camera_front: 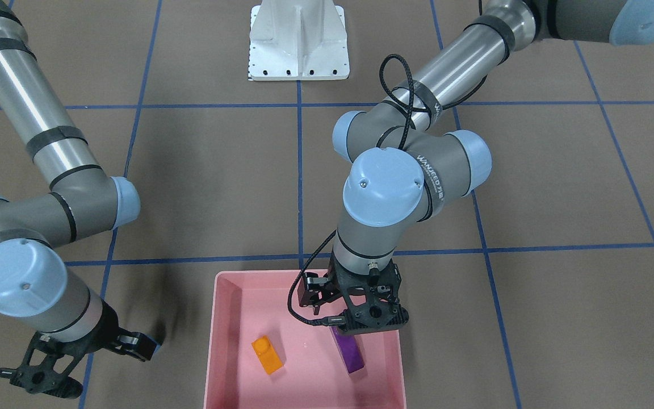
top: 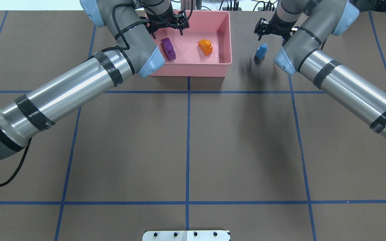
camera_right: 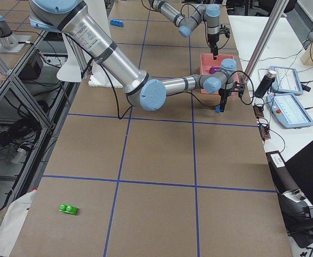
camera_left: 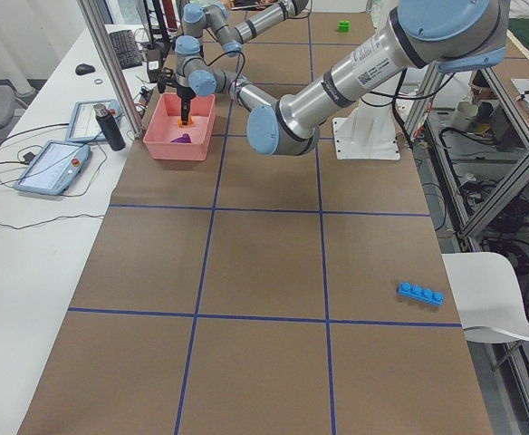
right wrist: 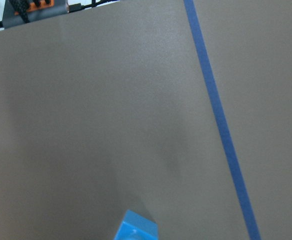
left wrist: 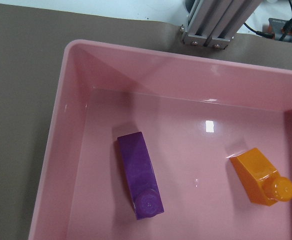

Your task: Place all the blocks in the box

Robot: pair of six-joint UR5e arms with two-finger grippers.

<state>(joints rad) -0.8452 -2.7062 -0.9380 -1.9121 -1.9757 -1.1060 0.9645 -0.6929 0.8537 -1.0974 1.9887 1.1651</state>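
Observation:
The pink box (top: pixel 193 70) stands at the table's far edge. A purple block (top: pixel 168 49) and an orange block (top: pixel 205 47) lie inside it, both clear in the left wrist view, purple (left wrist: pixel 140 175) and orange (left wrist: pixel 258 180). My left gripper (top: pixel 166 30) hovers over the purple block's end, open and empty. A small blue cube (top: pixel 261 52) stands on the table right of the box. My right gripper (top: pixel 269 31) hovers just above it and looks open; the cube shows at the right wrist view's bottom edge (right wrist: pixel 136 230). The long blue block (camera_left: pixel 419 293) and the green block (camera_right: pixel 68 209) lie far off at opposite table ends.
The white pedestal base (top: pixel 186 235) stands at the table's near edge. Tablets and a dark bottle (camera_left: pixel 110 127) sit on a side bench beyond the box. An aluminium post (left wrist: pixel 218 22) rises right behind the box's far rim.

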